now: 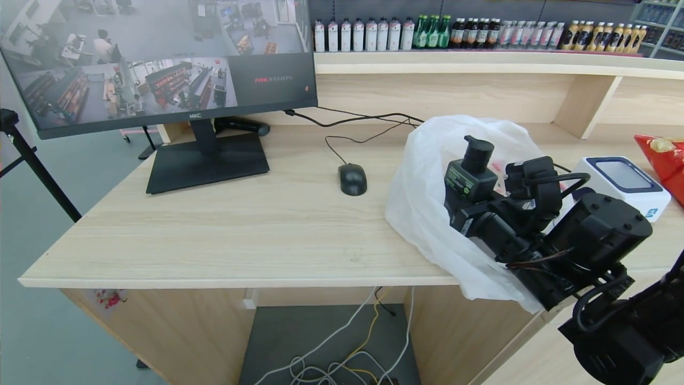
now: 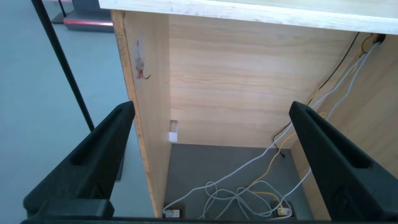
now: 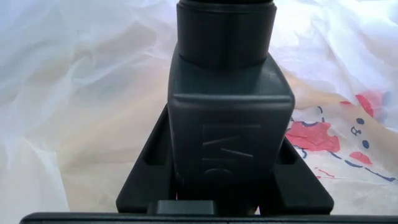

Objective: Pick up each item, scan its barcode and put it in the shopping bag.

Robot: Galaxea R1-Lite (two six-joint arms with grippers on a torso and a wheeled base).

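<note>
My right gripper (image 1: 475, 200) is shut on a black boxy item (image 1: 470, 171) with a round cap and a green label. It holds the item upright over the mouth of the white plastic shopping bag (image 1: 427, 182), which lies on the desk's right part. The right wrist view has the black item (image 3: 227, 93) between the gripper's fingers (image 3: 149, 168), with the crumpled shopping bag (image 3: 81, 93) behind it and a red-printed package (image 3: 311, 134) inside. A white barcode scanner (image 1: 625, 184) stands just right of the bag. My left gripper (image 2: 212, 112) is open and holds nothing, low beside the desk's wooden side panel (image 2: 230, 81).
A red snack bag (image 1: 665, 160) lies at the desk's far right edge. A black mouse (image 1: 352, 179) and a monitor (image 1: 155, 59) on its stand occupy the middle and left. Loose cables (image 1: 342, 353) lie under the desk. A shelf of bottles (image 1: 481, 33) runs behind the counter.
</note>
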